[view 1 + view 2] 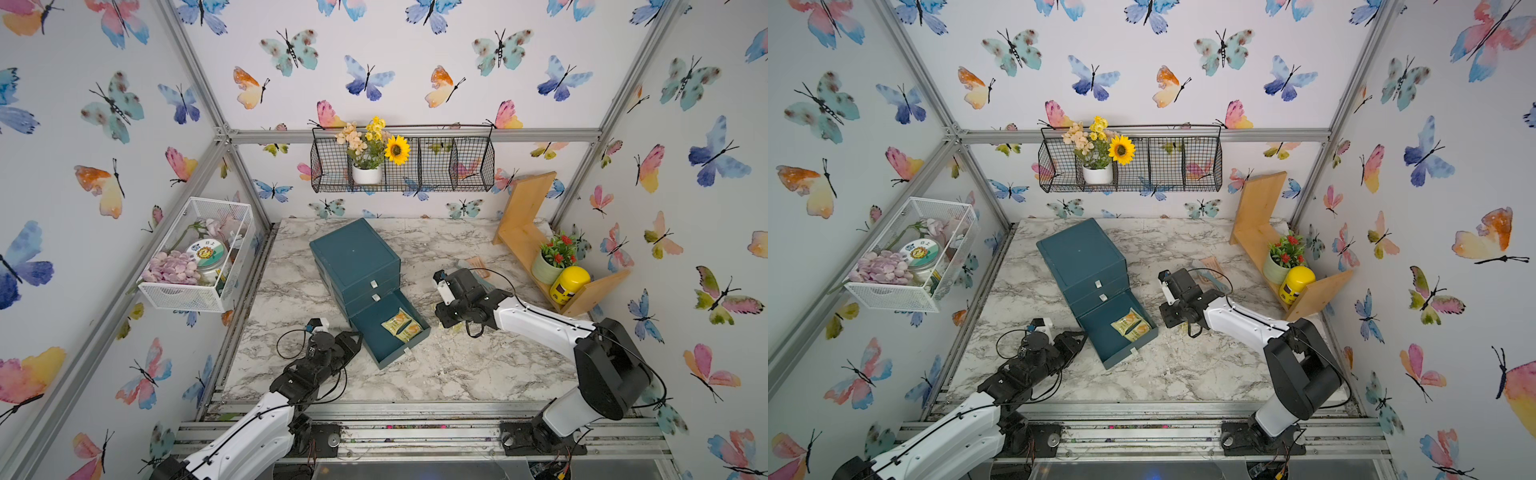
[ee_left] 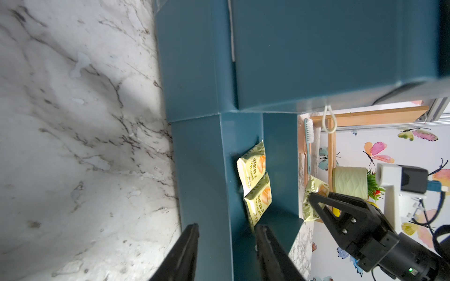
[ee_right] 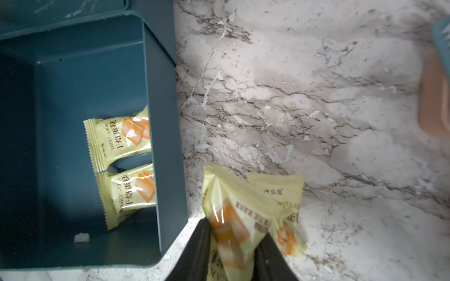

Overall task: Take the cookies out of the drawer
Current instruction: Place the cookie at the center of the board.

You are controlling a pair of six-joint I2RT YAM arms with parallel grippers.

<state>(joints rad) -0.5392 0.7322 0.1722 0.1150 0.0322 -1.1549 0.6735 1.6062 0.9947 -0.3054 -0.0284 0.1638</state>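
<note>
I have the left gripper (image 2: 227, 233) part open at the side wall of the open drawer (image 1: 371, 334), one finger outside the wall and one inside. I judge it is there to steady the drawer and the teal cabinet (image 1: 353, 253) while the other arm works.

The right gripper (image 3: 233, 233) is pinching a pale yellow cookie packet (image 3: 229, 219) by one end, so most of the wrapper sticks out past the fingertips. It sits outside the drawer, over the marble table (image 1: 457, 365), just beyond the drawer's opposite side wall. I read this as a carry-out in hand: the packet is clear of the wall and needs only setting down.

Right beside it a second packet (image 3: 288, 209) lies on the table. From the wrist view I cannot say for sure whether the held one touches it.

Two more cookies (image 1: 402, 325) lie flat in the drawer, side by side against the wall nearest the right gripper. They are near it, but lower and on the other side of that wall. Reaching them would mean coming over the wall from above with the jaws spread.
</note>
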